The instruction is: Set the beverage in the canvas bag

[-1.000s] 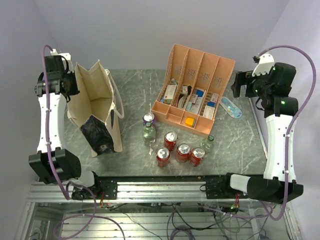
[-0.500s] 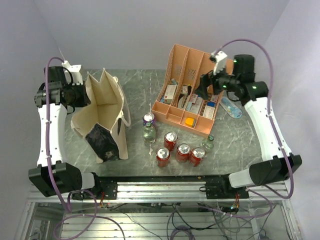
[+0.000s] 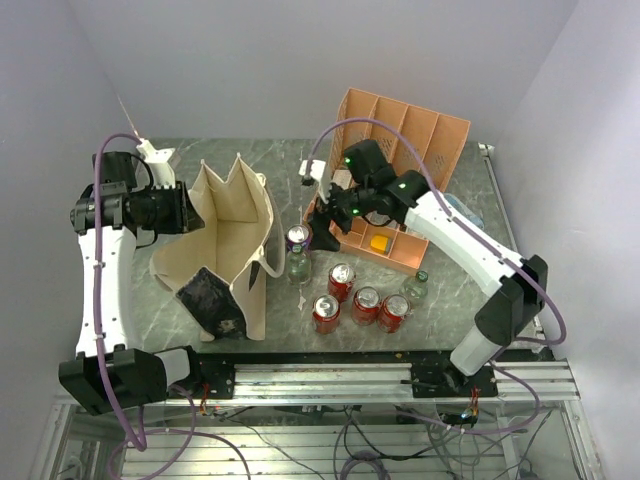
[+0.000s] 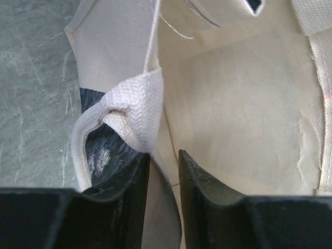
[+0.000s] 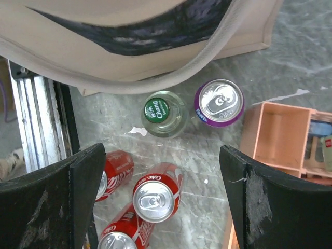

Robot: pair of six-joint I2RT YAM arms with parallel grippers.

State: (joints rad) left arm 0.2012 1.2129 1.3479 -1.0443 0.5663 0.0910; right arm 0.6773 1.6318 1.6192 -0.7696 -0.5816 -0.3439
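The left gripper (image 4: 163, 161) is partly open at the canvas bag (image 4: 244, 104). Its two black fingers (image 4: 129, 197) straddle a fold of cream fabric at the rim, with a white woven handle strap (image 4: 137, 111) bunched just past the fingertips. To the right of those fingers the bag's pale inside lies open. To their left, bare grey marble table (image 4: 31, 78) shows.

The right gripper (image 5: 166, 207) is released, its fingers (image 5: 78, 197) spread wide and grasping nothing. Between the two fingers stands a red cola can (image 5: 155, 194), with more red cans toward the left finger. Just beyond the fingertips stand a glass bottle with a green Chang cap (image 5: 164, 111) and, touching or nearly touching it, a purple Fanta can (image 5: 219, 102). All the drinks rest on the table, outside the bag. Farther beyond them is the bag's dark-panelled end and a loop handle. The orange-pink organizer (image 5: 270, 135) sits just past the right-hand finger.
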